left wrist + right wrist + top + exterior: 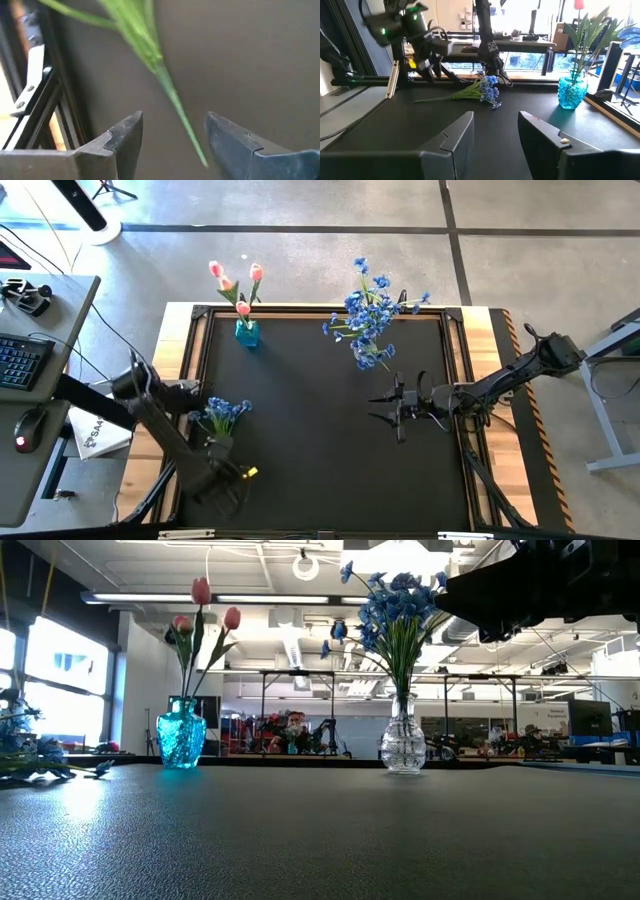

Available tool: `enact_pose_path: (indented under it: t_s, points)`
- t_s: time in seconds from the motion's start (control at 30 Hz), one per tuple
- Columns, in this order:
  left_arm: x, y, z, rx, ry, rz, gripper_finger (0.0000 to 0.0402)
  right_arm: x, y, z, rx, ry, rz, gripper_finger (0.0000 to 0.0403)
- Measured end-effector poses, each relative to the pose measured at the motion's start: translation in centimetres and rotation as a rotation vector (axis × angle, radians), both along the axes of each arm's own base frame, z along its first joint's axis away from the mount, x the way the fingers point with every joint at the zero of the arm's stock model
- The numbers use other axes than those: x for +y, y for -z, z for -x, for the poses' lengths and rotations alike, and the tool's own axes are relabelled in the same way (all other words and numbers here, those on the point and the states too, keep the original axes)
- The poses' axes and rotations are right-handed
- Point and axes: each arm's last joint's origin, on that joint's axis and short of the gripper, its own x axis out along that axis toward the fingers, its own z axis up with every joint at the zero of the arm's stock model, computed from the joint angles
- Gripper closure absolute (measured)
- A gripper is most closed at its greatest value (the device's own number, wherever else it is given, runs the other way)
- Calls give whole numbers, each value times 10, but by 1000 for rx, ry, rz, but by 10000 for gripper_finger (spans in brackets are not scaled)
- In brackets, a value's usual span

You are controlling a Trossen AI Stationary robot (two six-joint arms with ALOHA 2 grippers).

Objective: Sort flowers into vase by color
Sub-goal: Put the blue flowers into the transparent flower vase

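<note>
- Three pink tulips stand in the teal vase; a big bunch of blue flowers fills the clear vase.
- One blue bunch lies on the table near its left edge (apparently the last one left).
- The left end effector hangs spread about its stem, not clenched.
- The right end effector waits mid-table, half-open, empty.
- A black mat covers the table; beyond is a bright workshop.

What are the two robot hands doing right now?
Left gripper: open, around the stem of the blue flowers, not gripping.
Right gripper: open, empty, over the table.
</note>
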Motion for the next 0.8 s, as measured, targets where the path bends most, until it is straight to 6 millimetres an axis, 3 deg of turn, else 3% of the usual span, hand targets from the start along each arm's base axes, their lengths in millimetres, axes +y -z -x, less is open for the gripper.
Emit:
enact_pose_path:
  t_s: [0.13,0.37,0.5,0.8]
  points:
    - [2,20,4,33,-69,-72,191,0,0,0,-2,0,1,254]
    - [40,44,0,55,-128,-132,178,0,0,0,-2,-1,7,254]
    - [55,56,4,68,-128,-84,185,0,0,0,-2,-1,0,254]
    - [68,77,12,48,-98,-29,227,0,1,0,6,-1,-61,254]
